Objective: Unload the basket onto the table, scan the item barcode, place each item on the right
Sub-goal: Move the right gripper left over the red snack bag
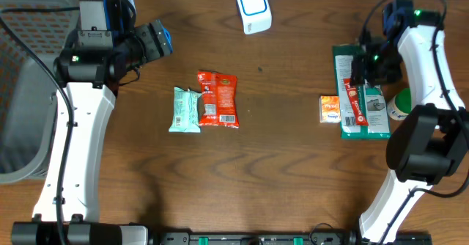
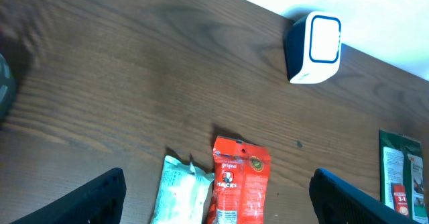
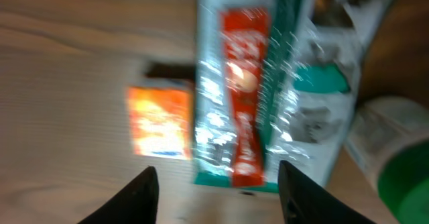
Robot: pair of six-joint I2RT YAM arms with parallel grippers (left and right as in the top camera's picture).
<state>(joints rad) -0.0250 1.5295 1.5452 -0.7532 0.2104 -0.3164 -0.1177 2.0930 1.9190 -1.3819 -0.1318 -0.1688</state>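
Right gripper [image 3: 217,169] open above green packet [image 1: 372,124], nothing held; left gripper [image 1: 161,38] also open and empty, far left.
The green packet is seen lying flat at the right of the table [image 1: 293,186], just beside an orange box [image 1: 330,108] and well apart from the scanner [image 1: 253,8] at far centre. The pick-up stage is judged to be in hand, with no barcode presented. Next, a packet edge would have to be pinched, the packet carried to the scanner, and its barcode turned to the window. A red packet [image 1: 218,98] and a pale packet [image 1: 185,110] are noted mid-table.
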